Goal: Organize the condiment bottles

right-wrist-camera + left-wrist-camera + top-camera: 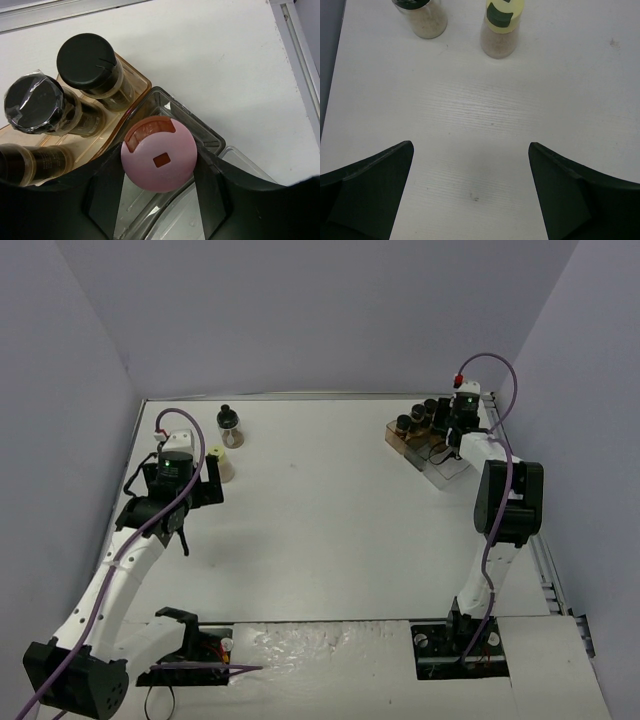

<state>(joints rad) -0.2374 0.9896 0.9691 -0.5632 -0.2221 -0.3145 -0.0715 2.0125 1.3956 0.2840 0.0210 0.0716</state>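
My right gripper (159,165) (452,432) is opening around a pink-capped jar (159,152), letting it go over the clear tier of the stepped rack (212,136) (442,468). Three black-capped jars (87,56) with dark contents stand in the rack's brown tier beside it (405,424). My left gripper (470,150) (180,492) is open and empty at the table's left. Ahead of it, apart from the fingers, stand a pale-yellow-capped jar (501,27) (218,463) and a black-capped jar (422,17) (229,422), both with pale contents.
The rack sits at the far right, close to the table's right edge rail (300,60). Purple walls enclose the table on three sides. A purple cable (505,410) loops above the right arm.
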